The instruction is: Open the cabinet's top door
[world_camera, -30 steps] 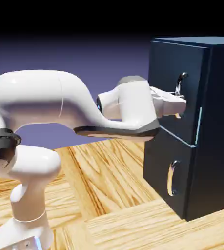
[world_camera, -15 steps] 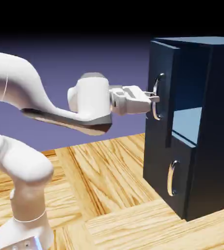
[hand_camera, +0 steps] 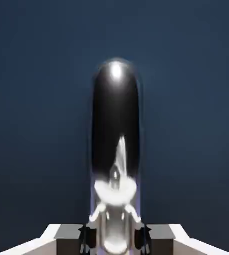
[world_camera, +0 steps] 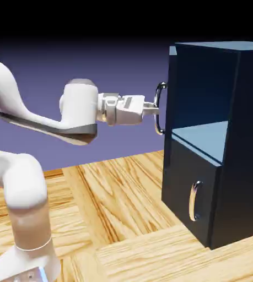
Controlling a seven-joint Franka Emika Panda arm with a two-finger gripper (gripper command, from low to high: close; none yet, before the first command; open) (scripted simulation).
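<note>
Currently, claw [world_camera: 151,108] pinching top door's handle [world_camera: 159,109]; cabinet [world_camera: 241,143] open above, bare shelf [world_camera: 203,137] visible inside.

In the exterior view, black fills the top of the backdrop [world_camera: 112,71], fading downward into a plain blue-violet; beneath it spreads a pale golden wooden surface [world_camera: 106,204], its bold wavy grain running in differing directions from panel to panel; bright light falls across the wood; in the hand view, a narrow strip at the right edge goes from black to violet.
</note>
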